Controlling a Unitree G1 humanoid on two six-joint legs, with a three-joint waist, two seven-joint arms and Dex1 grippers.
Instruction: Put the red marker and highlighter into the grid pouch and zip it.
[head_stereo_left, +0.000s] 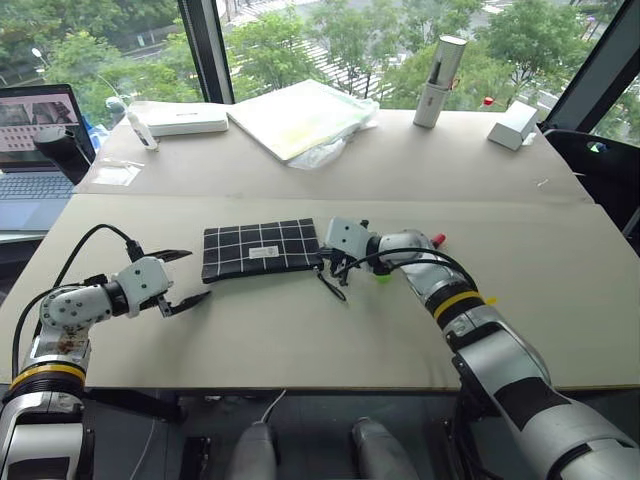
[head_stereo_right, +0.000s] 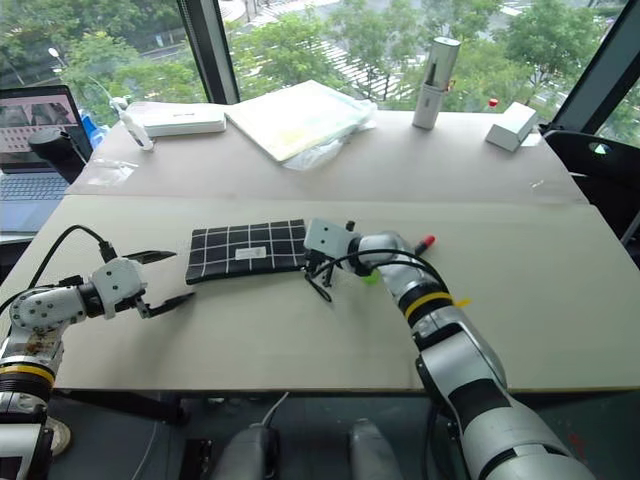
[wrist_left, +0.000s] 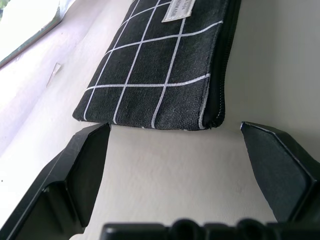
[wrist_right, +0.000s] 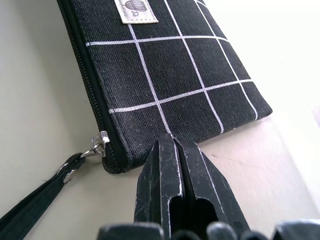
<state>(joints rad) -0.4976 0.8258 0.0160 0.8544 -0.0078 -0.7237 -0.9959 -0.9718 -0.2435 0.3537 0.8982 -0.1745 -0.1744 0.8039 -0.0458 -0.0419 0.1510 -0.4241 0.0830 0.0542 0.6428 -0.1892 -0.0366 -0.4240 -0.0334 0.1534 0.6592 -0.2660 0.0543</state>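
Note:
The grid pouch (head_stereo_left: 262, 250) lies flat in the middle of the table, label up. Its zip slider (wrist_right: 101, 141) sits at the right-end corner, and the black pull strap (head_stereo_left: 333, 285) trails toward me. My right gripper (head_stereo_left: 327, 262) is shut on nothing, its tips at the pouch's right end; whether they touch it I cannot tell. Behind my right forearm, the red marker (head_stereo_right: 427, 241) shows its tip. A green bit of the highlighter (head_stereo_right: 371, 278) peeks out under the same arm. Just left of the pouch (wrist_left: 160, 65), my left gripper (head_stereo_left: 190, 277) stands open and empty.
A laptop (head_stereo_left: 30, 140) stands at the far left. Along the back of the table are a white box (head_stereo_left: 185, 120), a pale folder in plastic (head_stereo_left: 300, 115), a white cylinder (head_stereo_left: 440, 65) and a small white block (head_stereo_left: 515, 125).

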